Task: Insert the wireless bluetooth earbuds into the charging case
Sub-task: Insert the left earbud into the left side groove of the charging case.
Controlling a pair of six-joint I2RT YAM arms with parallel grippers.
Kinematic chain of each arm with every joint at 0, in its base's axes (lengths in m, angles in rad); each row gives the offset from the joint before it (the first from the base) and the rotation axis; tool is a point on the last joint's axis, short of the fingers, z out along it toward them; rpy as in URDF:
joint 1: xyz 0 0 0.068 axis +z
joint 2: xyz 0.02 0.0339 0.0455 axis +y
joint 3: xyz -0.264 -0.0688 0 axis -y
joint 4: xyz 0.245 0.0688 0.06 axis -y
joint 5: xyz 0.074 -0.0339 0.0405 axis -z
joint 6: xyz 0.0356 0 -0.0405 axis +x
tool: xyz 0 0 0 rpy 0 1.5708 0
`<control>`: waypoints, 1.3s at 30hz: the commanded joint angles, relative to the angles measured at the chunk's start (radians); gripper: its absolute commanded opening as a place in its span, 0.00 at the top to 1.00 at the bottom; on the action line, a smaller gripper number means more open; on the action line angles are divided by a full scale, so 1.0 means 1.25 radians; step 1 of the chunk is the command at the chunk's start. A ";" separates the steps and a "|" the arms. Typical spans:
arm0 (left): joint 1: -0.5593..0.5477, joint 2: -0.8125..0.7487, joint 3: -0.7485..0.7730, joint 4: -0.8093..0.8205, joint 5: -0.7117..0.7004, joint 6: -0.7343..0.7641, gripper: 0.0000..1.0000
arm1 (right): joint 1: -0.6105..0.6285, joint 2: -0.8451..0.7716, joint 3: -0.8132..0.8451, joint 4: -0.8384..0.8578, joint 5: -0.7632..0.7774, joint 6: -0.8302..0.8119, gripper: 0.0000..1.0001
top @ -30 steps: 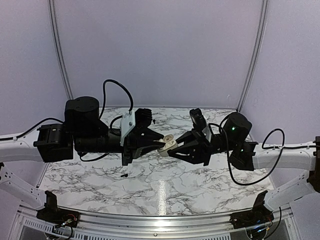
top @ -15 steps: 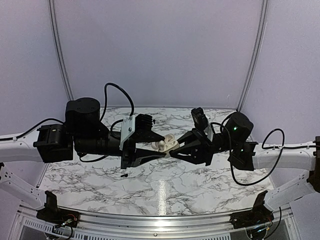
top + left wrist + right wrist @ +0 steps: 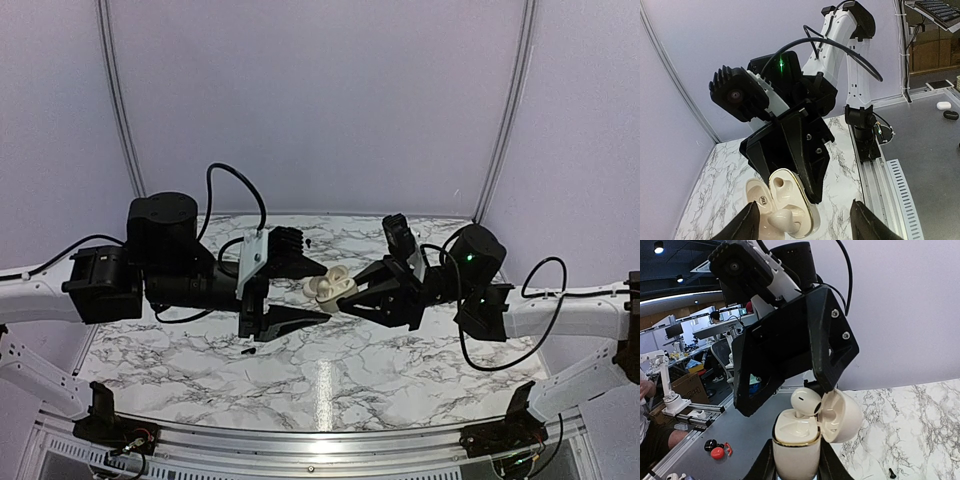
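Clamps the open-lidded case in the right gripper, above the table. Holds the left gripper with jaws apart either side of it, seemingly without touching.

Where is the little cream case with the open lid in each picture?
Top external: the charging case is right in the middle of the picture.
Left wrist: it is at the bottom, a bit left of centre.
Right wrist: it is at the bottom centre, with its lid swung open to the right.
Shared landmark: the marble table shows in all three views.
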 commanded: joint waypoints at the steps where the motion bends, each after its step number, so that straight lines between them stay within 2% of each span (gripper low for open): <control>1: -0.001 -0.021 0.029 -0.029 -0.017 -0.010 0.36 | 0.006 0.001 -0.002 0.053 0.009 -0.012 1.00; 7: -0.001 -0.062 0.028 -0.044 -0.067 -0.022 0.44 | 0.005 -0.001 -0.009 0.048 0.054 -0.039 1.00; 10: -0.001 -0.085 0.015 -0.067 -0.101 -0.041 0.52 | 0.005 -0.018 -0.012 0.006 0.105 -0.068 1.00; 16: -0.001 -0.092 -0.003 -0.099 -0.134 -0.060 0.60 | 0.004 -0.032 -0.005 -0.094 0.177 -0.111 1.00; 28: -0.001 -0.018 0.023 -0.130 -0.144 -0.027 0.65 | 0.005 -0.038 0.013 -0.180 0.198 -0.156 1.00; 39: -0.001 0.011 0.037 -0.132 -0.182 -0.028 0.66 | 0.016 -0.043 0.016 -0.182 0.170 -0.166 1.00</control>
